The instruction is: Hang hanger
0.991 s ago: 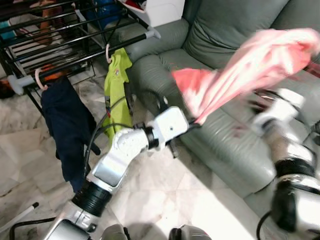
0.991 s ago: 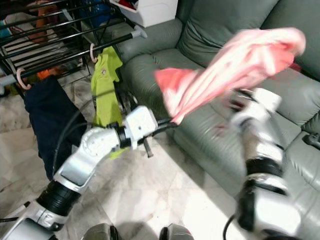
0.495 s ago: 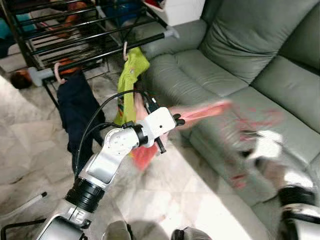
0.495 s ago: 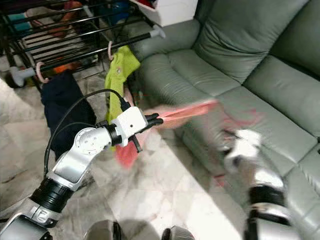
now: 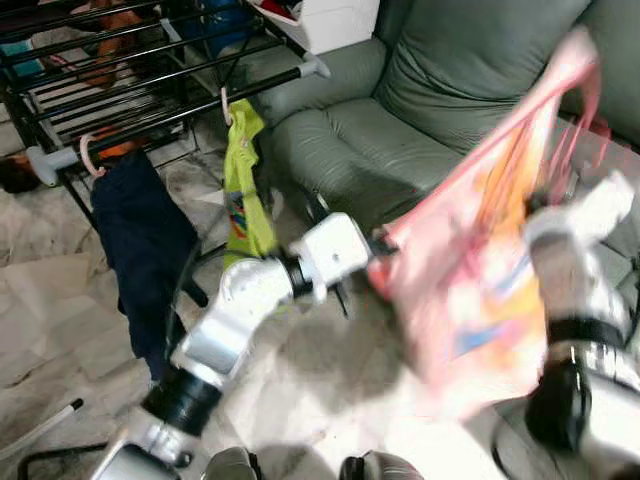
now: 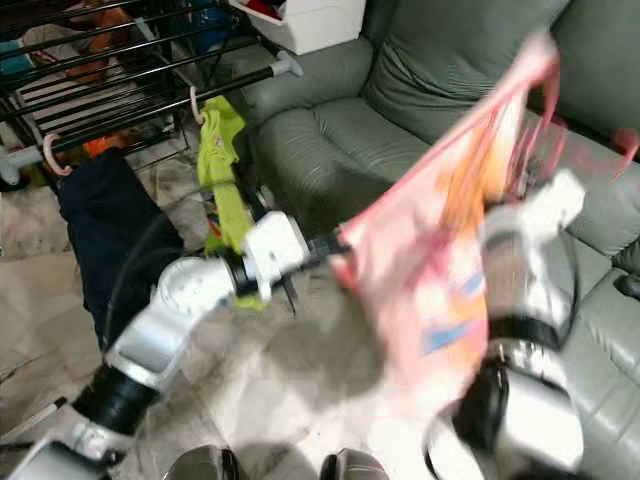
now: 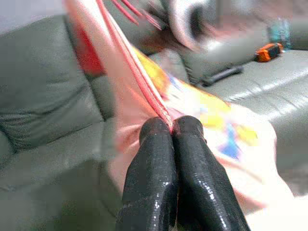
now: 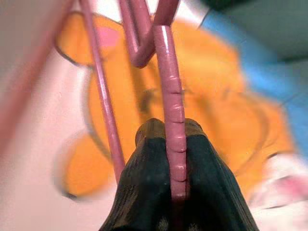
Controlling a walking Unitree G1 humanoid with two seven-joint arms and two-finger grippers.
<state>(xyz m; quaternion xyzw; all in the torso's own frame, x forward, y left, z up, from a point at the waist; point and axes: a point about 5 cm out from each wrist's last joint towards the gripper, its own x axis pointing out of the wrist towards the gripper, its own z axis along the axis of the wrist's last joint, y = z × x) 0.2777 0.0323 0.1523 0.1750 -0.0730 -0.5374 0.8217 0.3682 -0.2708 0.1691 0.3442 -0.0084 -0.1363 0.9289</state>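
Rack (image 5: 150,95) at your upper left carries two hung garments — a navy one (image 5: 140,245) and a green one (image 5: 242,190), each on a pale hook over the rail. A white box (image 5: 325,20) sits behind it. Your pink garment (image 5: 480,270), blurred, is stretched in the air between both arms, in front of the sofa (image 5: 400,130). Your left end effector (image 7: 171,126) has its fingers pressed together on the garment's red-trimmed edge. Your right end effector (image 8: 168,132) is clamped on the pink hanger (image 8: 168,96) — a ridged bar runs between its fingers, with the orange print behind. Below you see marble floor (image 5: 300,380).
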